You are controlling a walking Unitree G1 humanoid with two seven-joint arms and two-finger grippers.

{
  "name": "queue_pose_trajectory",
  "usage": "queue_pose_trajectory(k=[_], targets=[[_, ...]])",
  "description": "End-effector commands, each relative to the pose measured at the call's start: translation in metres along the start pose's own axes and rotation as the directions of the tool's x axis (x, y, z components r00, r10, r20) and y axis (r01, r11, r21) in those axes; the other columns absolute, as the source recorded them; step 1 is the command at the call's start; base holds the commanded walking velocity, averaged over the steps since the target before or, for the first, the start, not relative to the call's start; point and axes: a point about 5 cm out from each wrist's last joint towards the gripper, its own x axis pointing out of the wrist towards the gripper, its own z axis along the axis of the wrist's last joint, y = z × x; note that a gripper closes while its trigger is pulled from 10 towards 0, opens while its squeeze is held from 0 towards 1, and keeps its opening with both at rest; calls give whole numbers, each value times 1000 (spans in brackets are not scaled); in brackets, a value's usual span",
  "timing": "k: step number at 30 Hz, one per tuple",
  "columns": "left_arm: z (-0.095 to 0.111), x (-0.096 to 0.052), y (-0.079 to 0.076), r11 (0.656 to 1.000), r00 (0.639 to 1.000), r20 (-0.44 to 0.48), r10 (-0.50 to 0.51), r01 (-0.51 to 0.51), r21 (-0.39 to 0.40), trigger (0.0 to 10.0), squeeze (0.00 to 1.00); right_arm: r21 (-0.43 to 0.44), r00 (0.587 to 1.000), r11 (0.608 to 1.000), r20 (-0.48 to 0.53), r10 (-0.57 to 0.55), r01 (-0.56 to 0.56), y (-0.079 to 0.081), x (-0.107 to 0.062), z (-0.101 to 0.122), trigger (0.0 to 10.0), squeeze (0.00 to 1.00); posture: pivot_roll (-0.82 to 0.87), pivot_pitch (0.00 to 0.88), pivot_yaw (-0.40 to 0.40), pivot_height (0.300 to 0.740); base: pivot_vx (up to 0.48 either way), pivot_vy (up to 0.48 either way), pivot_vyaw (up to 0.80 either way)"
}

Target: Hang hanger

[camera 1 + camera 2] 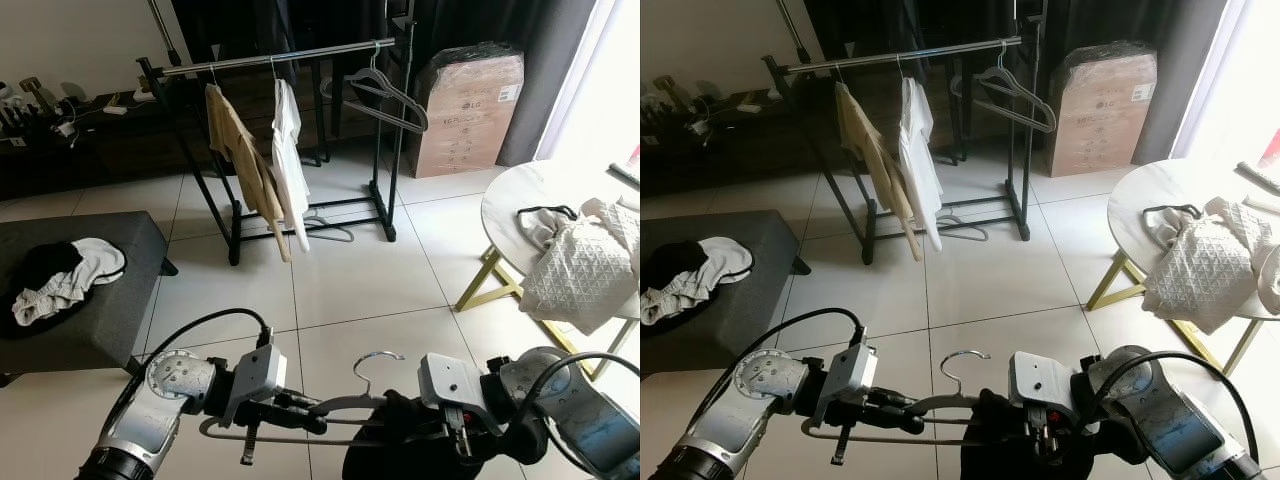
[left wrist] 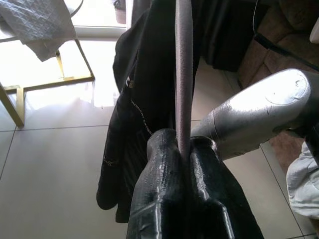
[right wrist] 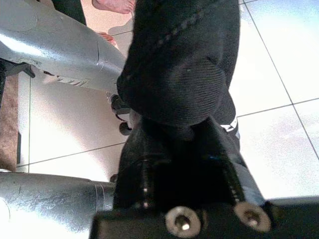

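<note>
1. White floor tiles (image 1: 340, 270) stretch from the robot to a clothes rail (image 1: 290, 55) across the room, beside a round counter (image 1: 520, 200) and a grey ottoman (image 1: 110, 300)
2. Left gripper (image 2: 183, 149) is pinched on the hanger (image 1: 340, 405), its thin bar squeezed between the two black fingers
3. Right gripper (image 1: 455, 440) is at the black garment (image 1: 400, 445) draped on that hanger; whether its fingers are spread or pressed together I cannot tell
4. Hanger sits low in front of the robot, hook (image 1: 375, 362) up, well apart from the rail
5. To do this well, I judge: walk closer, keep the hook upright, lift it over the rail in the gap between the white shirt (image 1: 287, 150) and the bare hangers (image 1: 385, 95), then let go
6. Cardboard box (image 1: 465, 105) bears an LG mark; small white lettering on the garment is unreadable
</note>
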Motion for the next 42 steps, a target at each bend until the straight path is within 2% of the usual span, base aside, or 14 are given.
queue_pose_trajectory(k=[1,17,21,22,23,24,30,42], targets=[[10,1,3,998,1000,26,4,-6,57,10000,0,7,999,1000,25,29,-29,4,6,2,0,0,-183,166,76,740,0,0,0],[14,2,6,999,1000,19,-3,2,49,10000,0,33,996,999,86,-16,14,-3,4,9,0,0,-179,161,76,740,0,0,0],[11,0,6,999,1000,-15,-17,16,-30,10000,0,38,996,999,88,-34,30,-7,1,9,0,0,-180,158,75,740,0,0,0],[10,-1,7,997,999,-26,-19,17,-69,10000,0,38,995,998,93,-45,42,-9,0,9,0,0,-178,157,75,740,0,0,0],[11,-2,7,996,1000,-25,-15,13,-84,10000,808,41,994,998,96,-53,49,-10,-1,9,0,0,-177,157,74,740,0,0,0],[12,-3,8,995,1000,-18,-13,11,-104,10000,1000,45,993,997,100,-64,60,-11,-2,10,0,0,-177,157,74,740,0,0,0],[17,-7,8,996,1000,13,0,1,-94,10000,1000,71,986,991,114,-122,115,-19,-6,10,0,0,-174,154,72,740,0,0,0],[17,-8,8,996,1000,14,5,-4,-94,10000,1000,74,985,990,116,-125,117,-19,-6,10,0,0,-172,154,71,740,0,0,0]])
